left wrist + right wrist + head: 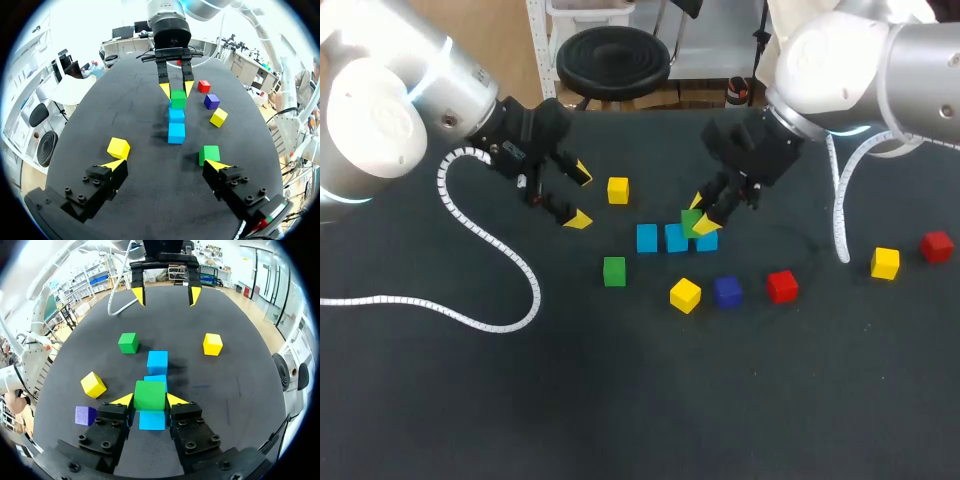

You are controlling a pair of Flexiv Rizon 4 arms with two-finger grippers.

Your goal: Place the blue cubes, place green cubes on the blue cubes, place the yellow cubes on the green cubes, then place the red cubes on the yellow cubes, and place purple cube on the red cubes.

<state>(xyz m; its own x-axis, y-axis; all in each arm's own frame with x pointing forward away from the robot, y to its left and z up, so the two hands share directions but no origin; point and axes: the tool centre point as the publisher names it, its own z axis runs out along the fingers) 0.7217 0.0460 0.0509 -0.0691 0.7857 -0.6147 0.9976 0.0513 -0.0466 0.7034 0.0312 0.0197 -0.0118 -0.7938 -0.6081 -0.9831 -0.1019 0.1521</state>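
The green cube (150,395) is gripped on two opposite flat faces by the yellow tips of my right hand (150,401). It sits over the row of blue cubes (157,361), about where the middle one meets an end one; I cannot tell whether it rests on them. It looks light, rigid and smooth-faced, so I judge a gentle, square grip enough. My left hand (166,165) hangs open and empty above the worktop (135,115).
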